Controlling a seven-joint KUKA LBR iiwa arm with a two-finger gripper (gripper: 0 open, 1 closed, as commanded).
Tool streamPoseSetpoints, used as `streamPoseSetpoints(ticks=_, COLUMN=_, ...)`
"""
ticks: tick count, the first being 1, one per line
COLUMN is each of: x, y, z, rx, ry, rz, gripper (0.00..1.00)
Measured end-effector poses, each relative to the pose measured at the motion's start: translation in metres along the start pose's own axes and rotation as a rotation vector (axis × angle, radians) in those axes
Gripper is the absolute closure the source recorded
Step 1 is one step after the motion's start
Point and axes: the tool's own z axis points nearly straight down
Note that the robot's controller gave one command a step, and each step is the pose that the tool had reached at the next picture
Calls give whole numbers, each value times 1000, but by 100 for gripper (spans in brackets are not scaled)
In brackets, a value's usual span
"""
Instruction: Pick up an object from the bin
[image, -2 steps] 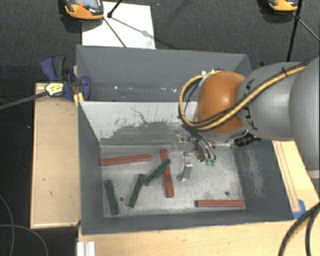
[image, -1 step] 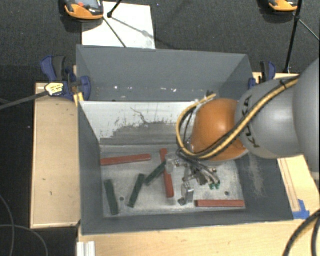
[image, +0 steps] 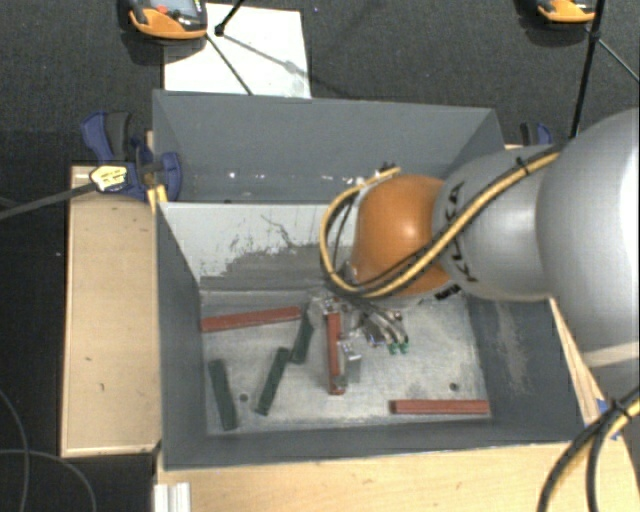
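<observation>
Directly under the gripper, against its view-left side, lies a reddish-brown bar. It is long, slim and straight-edged, and runs from the gripper toward the bin's near wall. Whether the gripper is clenched on it or released cannot be told, as the orange wrist cover hangs over its upper part.

Reddish-brown bars number three. A second reddish-brown bar lies crosswise to the gripper's view-left, and a third reddish-brown bar lies to its view-right, nearer the front wall.

Dark green bars of the same slim shape also appear to number three:
- a short green bar just left of the gripper
- a slanted green bar beyond it
- a far green bar farthest left

All lie flat on the scuffed, speckled floor of the grey metal bin.
</observation>
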Motion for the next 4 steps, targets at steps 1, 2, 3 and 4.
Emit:
streamPoseSetpoints(ticks=1, x=-37, y=27, z=7, rx=1, ry=-5, rz=-87, gripper=0)
streamPoseSetpoints(ticks=2, x=-49, y=75, z=11, rx=0, ry=-3, rz=-56, gripper=100)
streamPoseSetpoints(ticks=3, x=-49, y=75, z=11, rx=0, ry=-3, rz=-56, gripper=0)
streamPoseSetpoints(ticks=4, x=-49, y=75, z=11, rx=0, ry=-3, rz=-56, gripper=0)
